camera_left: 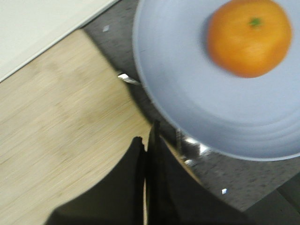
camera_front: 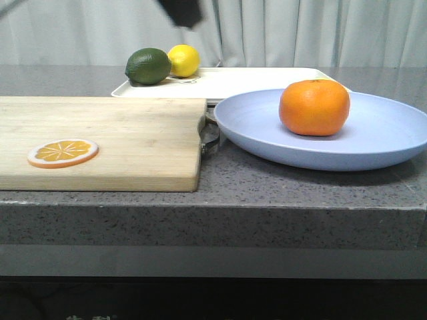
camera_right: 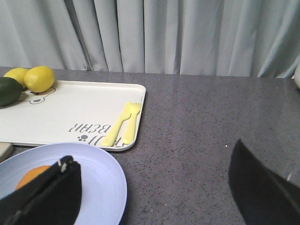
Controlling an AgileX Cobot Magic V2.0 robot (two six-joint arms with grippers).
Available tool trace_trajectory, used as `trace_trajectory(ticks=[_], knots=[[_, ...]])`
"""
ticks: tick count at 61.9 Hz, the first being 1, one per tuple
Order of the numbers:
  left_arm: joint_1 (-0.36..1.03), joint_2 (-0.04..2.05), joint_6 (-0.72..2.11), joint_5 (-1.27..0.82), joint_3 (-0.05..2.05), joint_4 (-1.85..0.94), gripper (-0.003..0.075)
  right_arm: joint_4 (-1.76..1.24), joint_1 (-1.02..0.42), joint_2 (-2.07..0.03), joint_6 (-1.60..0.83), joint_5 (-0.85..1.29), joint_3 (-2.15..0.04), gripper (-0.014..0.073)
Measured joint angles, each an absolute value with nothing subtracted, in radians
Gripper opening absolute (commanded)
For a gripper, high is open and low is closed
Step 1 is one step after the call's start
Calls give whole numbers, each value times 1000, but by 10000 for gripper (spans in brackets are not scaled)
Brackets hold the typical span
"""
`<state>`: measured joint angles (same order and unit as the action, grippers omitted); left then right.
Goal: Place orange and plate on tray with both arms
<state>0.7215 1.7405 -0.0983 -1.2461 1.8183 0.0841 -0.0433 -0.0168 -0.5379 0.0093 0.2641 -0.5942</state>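
Black left gripper (camera_left: 147, 140) fingers pressed together, empty; right gripper (camera_right: 154, 187) spread wide, empty

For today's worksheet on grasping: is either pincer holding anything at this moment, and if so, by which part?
Nothing is held. The left pincer is shut, empty, over the cutting board beside the plate. The right pincer is open above the counter; the orange sits untouched.

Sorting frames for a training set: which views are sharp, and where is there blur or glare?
Front view: sharp on the round bright-orange fruit and pale lavender-blue plate, only a blurred dark shape at top. Left wrist view: soft all over, fruit smeared, shut left pincer dark. Right wrist view: crisp cream-white tray, faint sheen on the grey counter.
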Motion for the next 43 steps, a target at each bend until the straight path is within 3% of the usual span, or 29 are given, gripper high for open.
trace_trajectory(ticks=[23, 43], knots=[[345, 1384, -118, -1112, 1351, 102, -18, -43, -17, -538, 9, 264, -594, 643], [195, 999, -158, -863, 940, 95, -18, -43, -17, -538, 9, 264, -594, 643]])
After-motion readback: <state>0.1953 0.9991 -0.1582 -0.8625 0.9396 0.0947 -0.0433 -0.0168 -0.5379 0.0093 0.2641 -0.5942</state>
